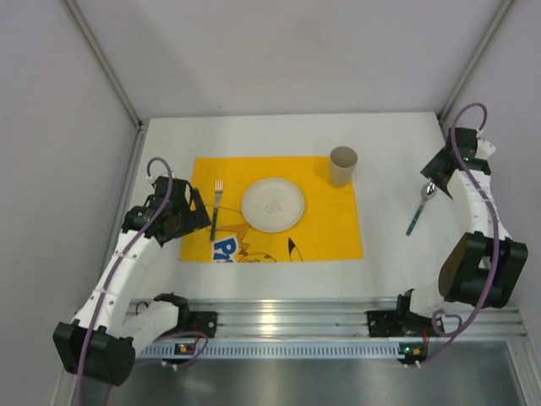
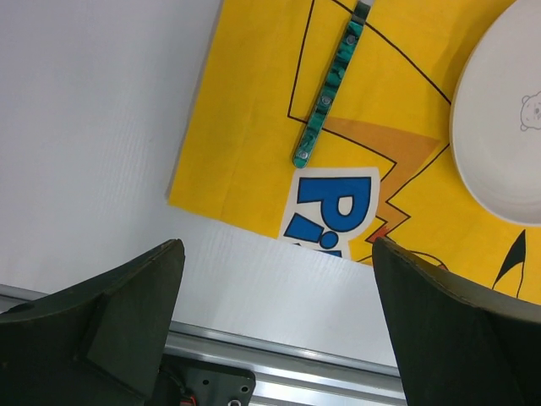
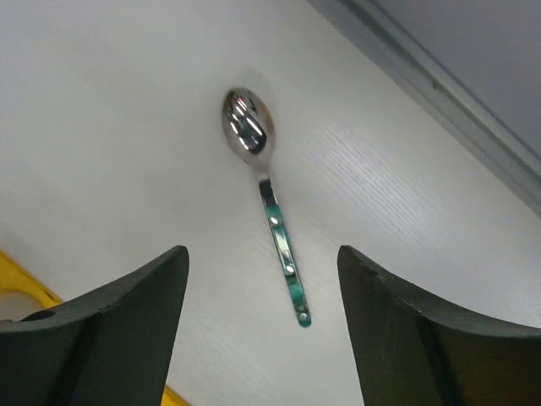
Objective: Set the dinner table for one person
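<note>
The white dinner table [image 1: 389, 169] carries a yellow placemat [image 1: 334, 233]. On the mat lie a white plate [image 1: 272, 205], a green-handled fork [image 1: 216, 207] to its left and a beige cup [image 1: 342, 165] at the far right corner. A green-handled spoon [image 1: 418, 211] lies on bare table right of the mat. My right gripper [image 1: 439, 173] hovers open above the spoon [image 3: 270, 211], whose handle shows between the fingers, untouched. My left gripper [image 1: 193, 216] stands open and empty at the mat's left edge, near the fork handle [image 2: 330, 89].
An aluminium rail [image 1: 287, 317] runs along the table's near edge, with both arm bases on it. Grey walls close in the left, far and right sides. The table's right edge strip [image 3: 423, 68] passes close behind the spoon.
</note>
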Robot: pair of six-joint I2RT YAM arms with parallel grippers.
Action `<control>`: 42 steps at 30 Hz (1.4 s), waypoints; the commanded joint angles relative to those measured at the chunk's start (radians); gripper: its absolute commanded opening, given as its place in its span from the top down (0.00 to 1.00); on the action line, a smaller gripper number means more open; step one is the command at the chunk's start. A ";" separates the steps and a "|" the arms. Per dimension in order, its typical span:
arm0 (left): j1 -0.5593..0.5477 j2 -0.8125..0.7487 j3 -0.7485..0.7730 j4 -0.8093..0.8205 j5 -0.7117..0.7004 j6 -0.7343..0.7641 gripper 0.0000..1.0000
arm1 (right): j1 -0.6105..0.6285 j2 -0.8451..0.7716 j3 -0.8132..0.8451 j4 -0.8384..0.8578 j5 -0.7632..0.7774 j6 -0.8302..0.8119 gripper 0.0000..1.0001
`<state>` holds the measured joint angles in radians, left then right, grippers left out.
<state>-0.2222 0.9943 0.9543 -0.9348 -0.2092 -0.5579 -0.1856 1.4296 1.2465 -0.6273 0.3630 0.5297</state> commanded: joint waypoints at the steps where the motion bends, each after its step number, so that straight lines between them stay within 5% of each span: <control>1: 0.004 -0.014 -0.008 0.088 0.036 -0.008 0.02 | -0.043 0.066 -0.033 -0.110 -0.147 -0.005 0.29; 7: 0.004 0.010 -0.012 0.106 0.034 -0.005 0.02 | -0.095 0.236 -0.024 -0.129 -0.248 -0.022 0.34; 18: 0.004 -0.010 -0.020 0.103 0.001 -0.023 0.02 | -0.104 0.408 -0.025 -0.080 -0.211 -0.027 0.49; 24: 0.004 0.003 -0.011 0.090 -0.007 -0.028 0.02 | -0.110 0.450 -0.044 -0.048 -0.197 -0.030 0.67; 29: 0.004 0.030 -0.002 0.087 0.001 -0.023 0.02 | -0.110 0.457 -0.082 -0.018 -0.182 -0.059 1.00; 35: 0.004 0.084 0.049 0.103 0.037 -0.010 0.03 | -0.104 0.341 -0.072 -0.037 -0.165 -0.092 1.00; 42: 0.003 0.205 0.185 0.100 0.079 0.023 0.02 | -0.002 0.163 0.172 -0.170 -0.160 -0.076 1.00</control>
<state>-0.2222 1.1706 1.0565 -0.8665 -0.1608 -0.5610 -0.2554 1.7321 1.2545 -0.7658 0.1806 0.4545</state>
